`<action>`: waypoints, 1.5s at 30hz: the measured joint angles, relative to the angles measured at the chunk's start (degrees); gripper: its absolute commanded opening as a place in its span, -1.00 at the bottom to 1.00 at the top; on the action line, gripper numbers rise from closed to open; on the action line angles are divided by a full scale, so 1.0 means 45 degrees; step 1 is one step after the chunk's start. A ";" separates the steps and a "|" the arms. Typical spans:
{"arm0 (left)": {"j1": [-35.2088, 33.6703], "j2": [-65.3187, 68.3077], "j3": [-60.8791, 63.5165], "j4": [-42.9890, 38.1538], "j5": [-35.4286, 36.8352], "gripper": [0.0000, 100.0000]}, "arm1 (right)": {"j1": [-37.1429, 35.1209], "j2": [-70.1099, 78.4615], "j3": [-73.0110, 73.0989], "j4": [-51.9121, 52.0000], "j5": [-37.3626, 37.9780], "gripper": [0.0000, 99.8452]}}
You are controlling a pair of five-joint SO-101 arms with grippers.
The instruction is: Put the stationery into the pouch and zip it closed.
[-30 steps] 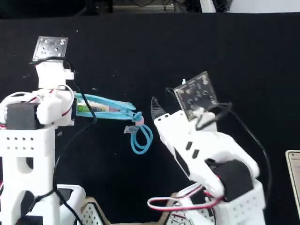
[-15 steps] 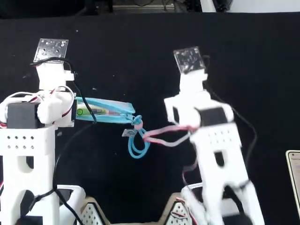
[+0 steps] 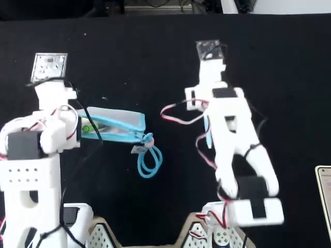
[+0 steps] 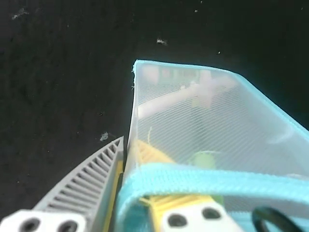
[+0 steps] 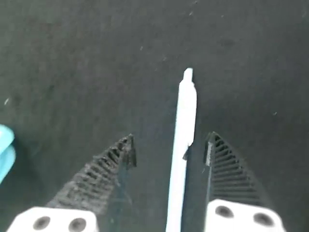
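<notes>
Two grippers are at work: the left gripper (image 4: 129, 145) is clamped on one end of the mesh pouch (image 4: 203, 125), which sits toward the left edge of the bench (image 5: 72, 58), its blue loop (image 3: 149, 163) trailing toward the middle. The right gripper (image 5: 169, 142) is spread wide, with a white pen (image 5: 186, 116) between its jaws, nearer one jaw.

left arm (image 3: 31, 170) white, boxy, black motor blocks, black cable | right arm (image 3: 232, 129) white, looping red-and-white cables | left fingers (image 4: 91, 183) grey, ribbed | right fingers (image 5: 96, 179) black, ribbed
</notes>
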 measured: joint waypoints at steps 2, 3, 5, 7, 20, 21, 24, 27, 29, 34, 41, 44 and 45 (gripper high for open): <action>0.0000 -0.0410 0.0352 -0.0039 0.0000 -0.94 | 0.0274 0.0860 -0.1055 0.0352 0.0000 -0.54; 0.0000 -0.0527 0.0430 -0.0039 0.0020 -0.94 | 0.0352 0.1368 -0.1700 0.0664 0.0000 -0.56; 0.0020 -0.0625 0.0449 -0.0039 0.0020 -0.94 | 0.0430 0.2364 -0.3009 0.1524 0.0156 -0.61; 0.0020 -0.0645 0.0449 -0.0039 0.0020 -0.94 | 0.0449 0.3497 -0.4493 0.2442 0.0625 -0.62; 0.0020 -0.0645 0.0449 -0.0039 0.0020 -0.94 | 0.0508 1.0608 -1.3929 0.7267 0.1270 -0.63; 0.0020 -0.0645 0.0449 -0.0039 0.0020 -0.94 | 0.0527 1.1077 -1.4613 0.7678 0.1270 -0.63; 0.0020 -0.0645 0.0449 -0.0039 0.0020 -0.94 | 0.0527 1.2366 -1.6547 0.8889 0.1270 -0.63; 0.0020 -0.0645 0.0449 -0.0039 0.0020 -0.94 | 0.0664 1.3558 -1.8422 0.9709 0.1270 -0.63; 0.0020 -0.0645 0.0449 -0.0039 0.0020 -0.94 | 0.0879 1.4320 -1.9536 1.0022 0.1270 -0.63; 0.0020 -0.0645 0.0449 -0.0039 0.0020 -0.94 | 0.1328 1.5883 -2.1763 1.0940 0.1270 -0.73; 0.0020 -0.0645 0.0449 -0.0039 0.0020 -0.94 | 0.1407 1.6410 -2.3990 1.1643 0.2110 -0.98; 0.0020 -0.0645 0.0449 -0.0039 0.0020 -0.94 | 0.1387 1.6410 -2.4147 1.1663 0.2188 -0.98; 0.0020 -0.0645 0.0449 -0.0039 0.0020 -0.94 | 0.1407 1.6410 -2.4147 1.1663 0.2188 -0.98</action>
